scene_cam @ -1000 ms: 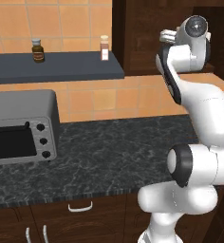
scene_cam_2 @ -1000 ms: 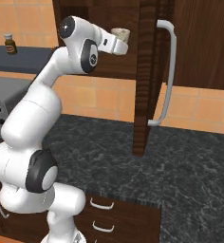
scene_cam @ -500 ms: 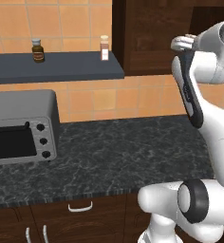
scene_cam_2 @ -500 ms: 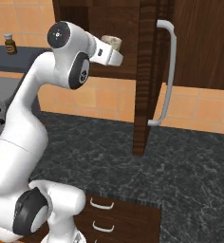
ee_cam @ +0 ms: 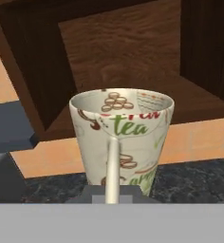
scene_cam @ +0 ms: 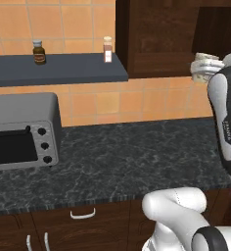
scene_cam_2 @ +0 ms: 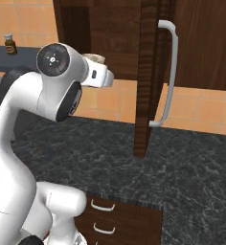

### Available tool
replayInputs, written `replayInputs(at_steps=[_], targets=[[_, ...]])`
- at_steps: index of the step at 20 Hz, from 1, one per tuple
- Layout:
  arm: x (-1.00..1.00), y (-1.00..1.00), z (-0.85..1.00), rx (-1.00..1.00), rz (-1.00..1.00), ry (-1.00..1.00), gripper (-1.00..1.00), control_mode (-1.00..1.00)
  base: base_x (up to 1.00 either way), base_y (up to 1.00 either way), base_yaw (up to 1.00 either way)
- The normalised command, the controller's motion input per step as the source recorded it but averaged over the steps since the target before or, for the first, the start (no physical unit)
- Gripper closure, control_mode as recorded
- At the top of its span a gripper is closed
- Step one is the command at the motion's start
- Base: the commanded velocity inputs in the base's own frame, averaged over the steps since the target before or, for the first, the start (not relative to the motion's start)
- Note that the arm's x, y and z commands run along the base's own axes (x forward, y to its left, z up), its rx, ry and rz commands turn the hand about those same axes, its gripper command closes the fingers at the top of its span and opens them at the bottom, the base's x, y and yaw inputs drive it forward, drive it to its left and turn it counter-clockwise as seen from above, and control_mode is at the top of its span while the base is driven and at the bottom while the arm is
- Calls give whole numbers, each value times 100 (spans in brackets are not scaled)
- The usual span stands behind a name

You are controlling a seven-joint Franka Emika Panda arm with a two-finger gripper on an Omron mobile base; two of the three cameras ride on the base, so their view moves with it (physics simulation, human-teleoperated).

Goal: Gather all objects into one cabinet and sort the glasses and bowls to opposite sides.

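A cream mug (ee_cam: 121,137) with green "tea" lettering hangs upright in the air, and my gripper (ee_cam: 113,195) is shut on its handle. In the left base view the mug (scene_cam: 204,67) sits at the right edge beside my forearm, level with the bottom of the cabinet (scene_cam: 156,39). In the right base view the mug (scene_cam_2: 94,58) peeks from behind my wrist, left of the open cabinet door (scene_cam_2: 147,76) with its curved grey handle (scene_cam_2: 167,72). Straight ahead of the mug, the open cabinet's bare wooden shelf (ee_cam: 147,61) shows. The bowl and the other glasses are out of view.
A dark wall shelf (scene_cam: 58,68) carries two small jars (scene_cam: 38,51) (scene_cam: 107,49). A grey toaster oven (scene_cam: 22,130) stands at the left on the black stone counter (scene_cam: 132,152). Drawers with small handles (scene_cam_2: 101,206) run below the counter edge.
My arm has swung and its upper links have turned. The held mug has dropped a little, shifting right in the left base view and left in the right base view. The grip is unchanged.
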Motion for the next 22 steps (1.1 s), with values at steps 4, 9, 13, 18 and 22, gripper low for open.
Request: replayInputs(at_steps=[4, 9, 13, 18, 22], targets=[[-100, 85, -85, -19, 11, 5, 100, -100, 0, 0, 0], [-92, 31, -40, -15, 2, 11, 100, -100, 0, 0, 0], [0, 0, 0, 0, 0, 0, 100, -100, 0, 0, 0], [0, 0, 0, 0, 0, 0, 100, -100, 0, 0, 0], [0, 0, 0, 0, 0, 0, 100, -100, 0, 0, 0]])
